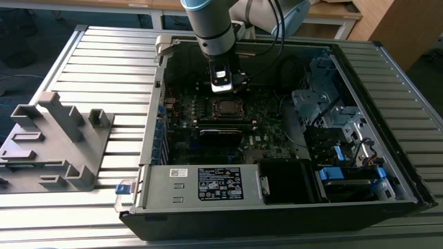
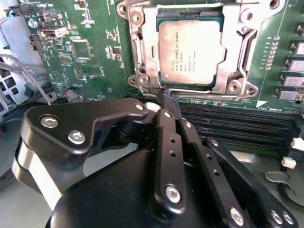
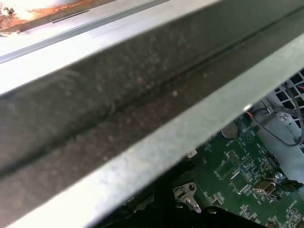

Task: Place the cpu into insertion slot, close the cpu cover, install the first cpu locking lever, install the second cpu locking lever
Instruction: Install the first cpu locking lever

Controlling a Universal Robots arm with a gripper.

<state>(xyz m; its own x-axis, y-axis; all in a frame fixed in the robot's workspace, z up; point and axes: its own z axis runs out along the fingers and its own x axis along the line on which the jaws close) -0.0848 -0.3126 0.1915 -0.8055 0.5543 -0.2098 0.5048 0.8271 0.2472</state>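
In the second wrist view the cpu (image 2: 190, 50), a silver-grey square chip, lies flat in the insertion slot (image 2: 190, 15), whose black rim shows along one edge. The cpu cover (image 2: 233, 45), a silvery frame, lies down around the chip. Thin wire levers (image 2: 248, 47) run along the frame's sides; whether they are latched I cannot tell. My gripper (image 2: 171, 100) hangs just off one edge of the socket, with its black fingers (image 2: 165, 137) shut together on nothing. In the exterior view the gripper (image 1: 221, 89) hovers just behind the socket (image 1: 225, 107) inside the open computer case.
Black memory slots (image 2: 237, 124) lie right beside the fingertips. The labelled power-supply box (image 1: 215, 184) fills the case's front, and drive bays with blue tabs (image 1: 346, 172) stand at the exterior view's right. A grey fixture (image 1: 55, 140) sits outside on the slatted table. The case's metal edge (image 3: 142, 109) crosses the first wrist view.
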